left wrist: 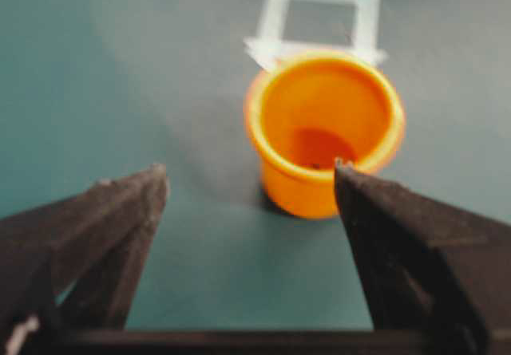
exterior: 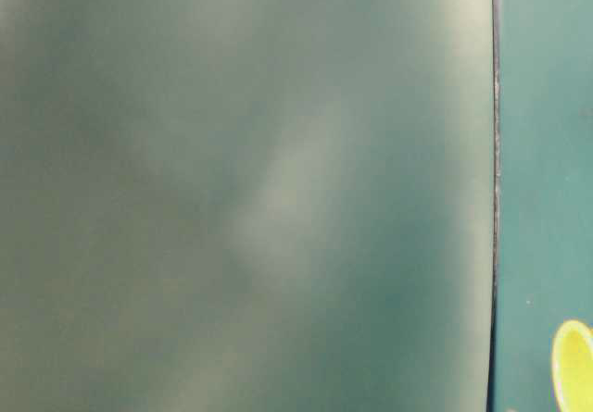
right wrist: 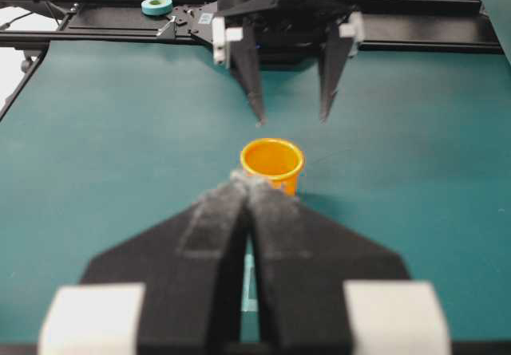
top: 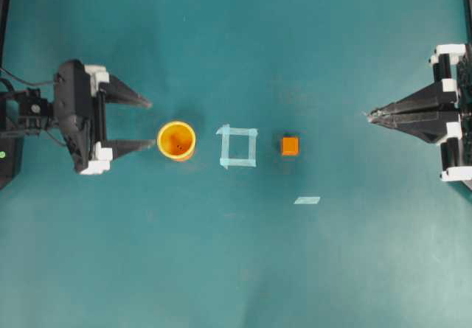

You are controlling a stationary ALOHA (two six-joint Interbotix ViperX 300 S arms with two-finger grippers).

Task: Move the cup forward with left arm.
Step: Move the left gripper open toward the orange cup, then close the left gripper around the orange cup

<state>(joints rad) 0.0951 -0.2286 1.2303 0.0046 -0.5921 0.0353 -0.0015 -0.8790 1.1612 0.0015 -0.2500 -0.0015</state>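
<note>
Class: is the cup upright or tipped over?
Upright: the cup shows its round open mouth from overhead, and the left wrist view shows it standing on its base.

A blurred grey-green surface point(exterior: 241, 190) fills most of the view, with the cup's point(exterior: 574, 364) yellow rim at lower right.

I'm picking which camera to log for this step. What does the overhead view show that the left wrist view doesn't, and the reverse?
Only the overhead view shows the orange cube, the loose tape strip, the right gripper with its fingers together, and the left gripper's whole body.

Only the left wrist view shows the cup's outer wall and depth, and how its right-hand finger overlaps the rim in the image.

Both show the cup upright, the tape square just beyond it, the left fingers spread open, and the teal table.
</note>
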